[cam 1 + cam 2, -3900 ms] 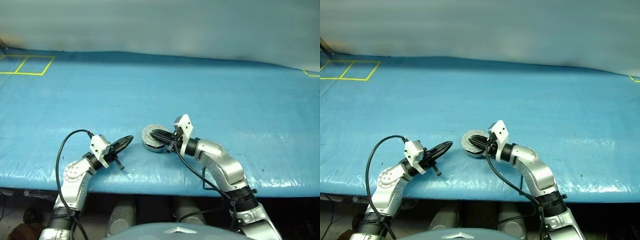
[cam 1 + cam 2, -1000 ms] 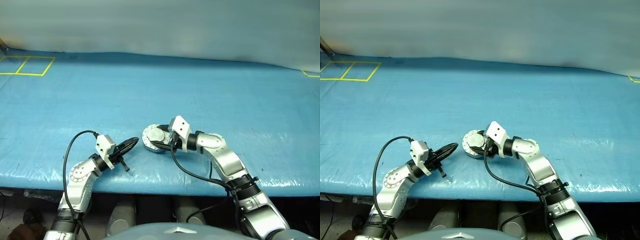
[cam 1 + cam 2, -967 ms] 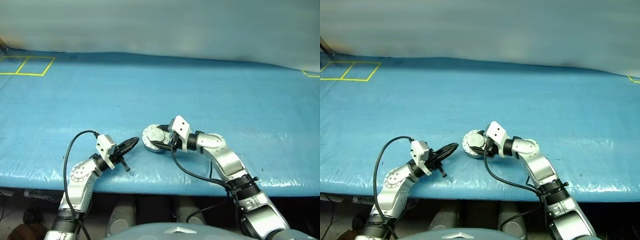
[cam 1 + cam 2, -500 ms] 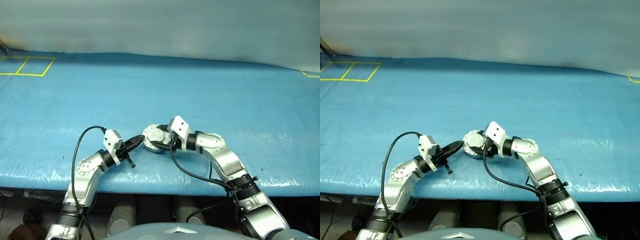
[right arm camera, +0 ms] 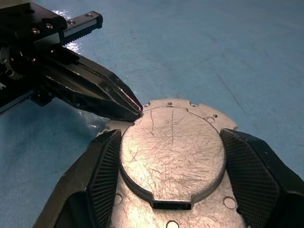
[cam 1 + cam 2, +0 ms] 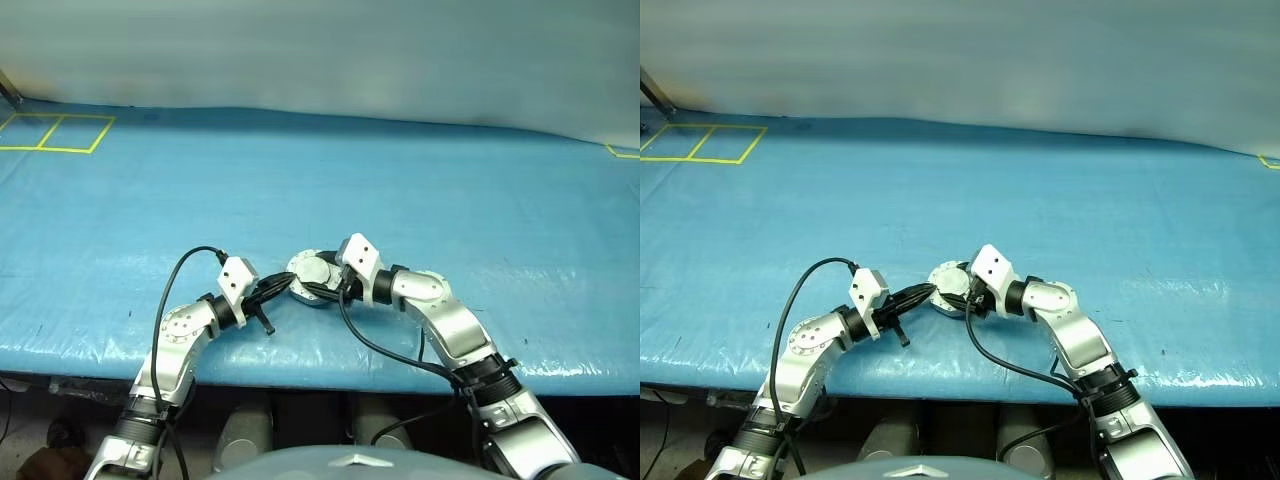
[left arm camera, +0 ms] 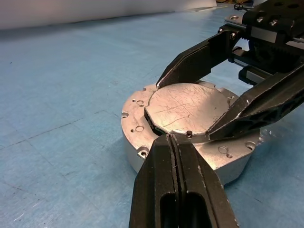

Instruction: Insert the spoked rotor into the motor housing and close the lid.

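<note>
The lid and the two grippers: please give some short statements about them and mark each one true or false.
1. The lid lies shut on the housing. True.
2. The left gripper is open wide. False: its fingers are pressed together.
3. The right gripper has a finger on each side of the lid. True.
4. The left gripper's tip is far from the lid. False: it is at the lid's edge.

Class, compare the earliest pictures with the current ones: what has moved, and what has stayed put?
The shut left end effector moved right, up to the round silver-grey metal motor housing, tips at the plain grey lid. The right end effector now straddles the lid. The housing stayed put.
</note>
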Motion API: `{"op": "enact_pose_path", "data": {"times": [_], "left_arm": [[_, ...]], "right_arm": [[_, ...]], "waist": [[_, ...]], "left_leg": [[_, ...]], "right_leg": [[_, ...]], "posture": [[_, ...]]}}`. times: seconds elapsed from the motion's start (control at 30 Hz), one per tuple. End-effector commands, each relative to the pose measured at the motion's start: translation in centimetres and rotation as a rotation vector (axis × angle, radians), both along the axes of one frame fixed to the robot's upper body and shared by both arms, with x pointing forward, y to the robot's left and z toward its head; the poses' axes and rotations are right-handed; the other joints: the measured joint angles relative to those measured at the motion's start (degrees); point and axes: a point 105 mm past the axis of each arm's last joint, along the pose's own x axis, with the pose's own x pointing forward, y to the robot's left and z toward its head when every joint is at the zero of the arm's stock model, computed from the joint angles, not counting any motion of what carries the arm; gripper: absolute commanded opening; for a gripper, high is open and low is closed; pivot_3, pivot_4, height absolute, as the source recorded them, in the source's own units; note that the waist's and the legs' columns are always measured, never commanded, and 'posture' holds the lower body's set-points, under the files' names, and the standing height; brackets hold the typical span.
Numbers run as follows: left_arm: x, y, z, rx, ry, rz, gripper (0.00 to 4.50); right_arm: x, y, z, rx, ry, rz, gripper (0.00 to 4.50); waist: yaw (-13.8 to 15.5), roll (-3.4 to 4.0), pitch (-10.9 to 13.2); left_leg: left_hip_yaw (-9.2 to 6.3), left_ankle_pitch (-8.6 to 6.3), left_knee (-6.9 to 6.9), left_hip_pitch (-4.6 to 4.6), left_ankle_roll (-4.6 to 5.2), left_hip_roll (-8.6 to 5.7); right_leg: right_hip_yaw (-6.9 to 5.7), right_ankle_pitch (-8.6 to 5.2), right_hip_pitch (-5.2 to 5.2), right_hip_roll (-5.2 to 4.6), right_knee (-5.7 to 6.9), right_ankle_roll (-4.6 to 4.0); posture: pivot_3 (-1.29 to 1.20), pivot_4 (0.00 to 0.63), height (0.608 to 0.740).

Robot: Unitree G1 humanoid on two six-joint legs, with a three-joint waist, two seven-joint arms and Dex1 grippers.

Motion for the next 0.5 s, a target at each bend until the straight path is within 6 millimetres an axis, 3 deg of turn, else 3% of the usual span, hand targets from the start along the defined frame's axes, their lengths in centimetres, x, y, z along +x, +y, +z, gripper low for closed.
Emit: {"op": "enact_pose_path", "data": {"times": [0.03, 0.23, 0.4, 0.5], "left_arm": [[-0.6, -0.1, -1.1, 0.027, 0.037, -0.012, 0.00], [-0.9, -0.3, -1.0, 0.009, 0.037, -0.015, 0.00], [-1.0, -0.4, -1.0, 0.002, 0.030, -0.017, 0.00], [-1.0, -0.4, -1.0, 0.001, 0.026, -0.020, 0.00]], "right_arm": [[0.5, -0.6, 1.4, 0.055, -0.016, -0.070, 4.39], [0.9, -1.3, 5.7, 0.242, -0.016, -0.205, 4.49], [1.1, -4.1, 3.7, 0.386, 0.277, -0.404, 4.49], [0.2, -4.7, 2.6, 0.493, 0.446, -0.428, 4.49]], "waist": [[0.0, 0.00, 0.0], [0.3, 0.05, 0.0], [0.7, 0.05, 0.0], [0.7, 0.07, 0.0]], "left_leg": [[0.00, 0.00, 0.00, -0.01, 0.00, 0.00], [-0.02, 0.00, -0.02, -0.14, 0.00, -0.02], [-0.06, -0.01, -0.05, -0.14, 0.00, -0.03], [-0.05, -0.01, -0.07, -0.18, 0.01, -0.04]], "right_leg": [[0.00, 0.00, -0.01, 0.00, -0.01, 0.00], [0.00, 0.00, -0.12, -0.01, -0.03, 0.01], [-0.01, -0.01, -0.10, -0.01, -0.07, -0.01], [-0.01, -0.01, -0.14, -0.02, -0.09, -0.01]], "posture": [[0.00, 0.150, 0.740], [0.00, 0.150, 0.740], [0.00, 0.150, 0.740], [0.00, 0.150, 0.740]]}}
